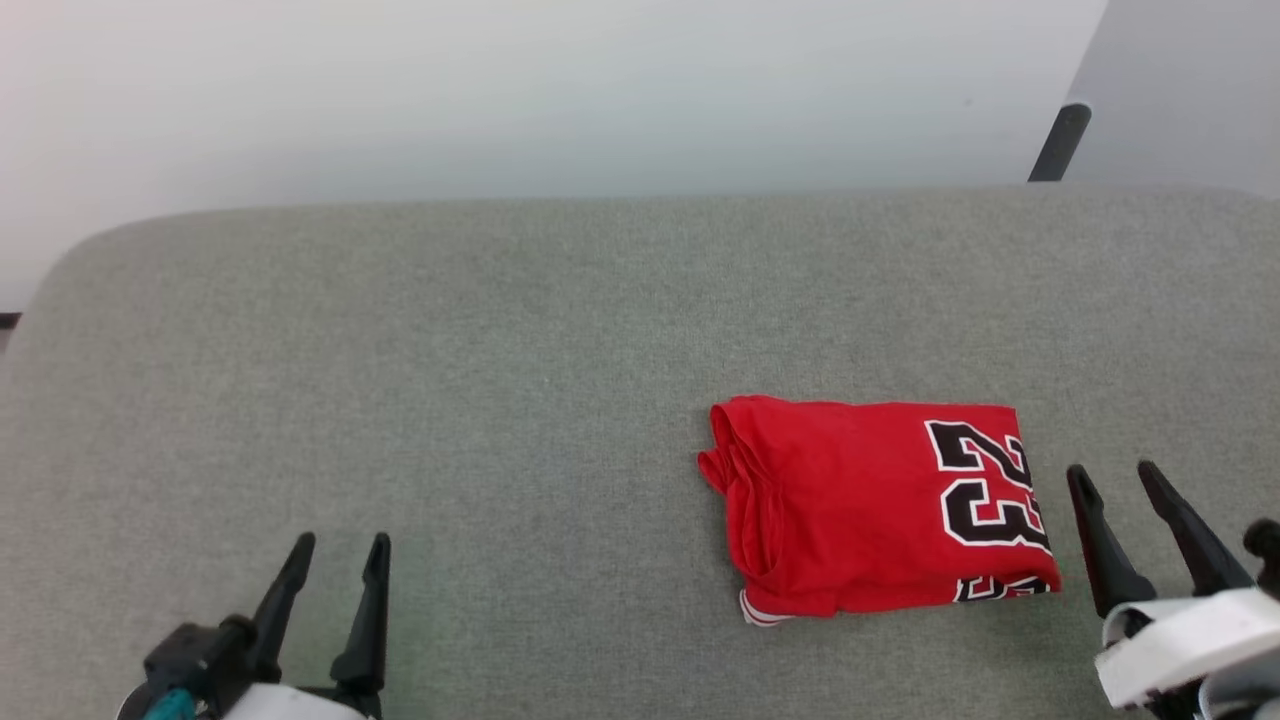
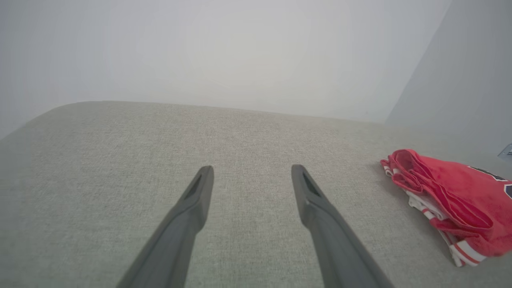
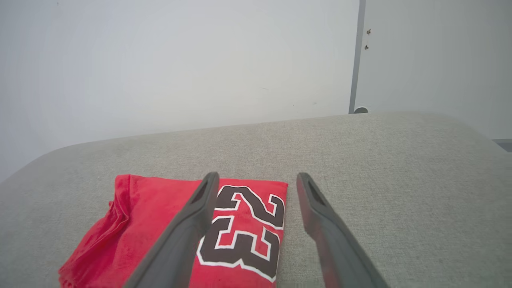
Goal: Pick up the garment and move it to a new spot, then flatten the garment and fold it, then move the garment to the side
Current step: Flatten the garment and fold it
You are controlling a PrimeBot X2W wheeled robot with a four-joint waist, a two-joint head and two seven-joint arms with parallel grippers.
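The garment (image 1: 860, 505) lies folded into a red rectangle on the grey surface (image 1: 500, 350), right of centre, with black white-edged numerals 23 at its right end and striped trim peeking out at the lower left corner. My right gripper (image 1: 1113, 473) stands open just right of it, apart from the cloth. In the right wrist view the garment (image 3: 160, 224) lies under and left of the open right gripper (image 3: 258, 177). My left gripper (image 1: 340, 542) is open at the lower left, far from the garment (image 2: 448, 196), its left wrist view showing the left gripper (image 2: 252, 169) with nothing between its fingers.
The grey padded surface has a rounded far edge against a pale wall (image 1: 550, 90). A dark post (image 1: 1058, 142) stands behind the far right edge. Wide bare fabric stretches left of and beyond the garment.
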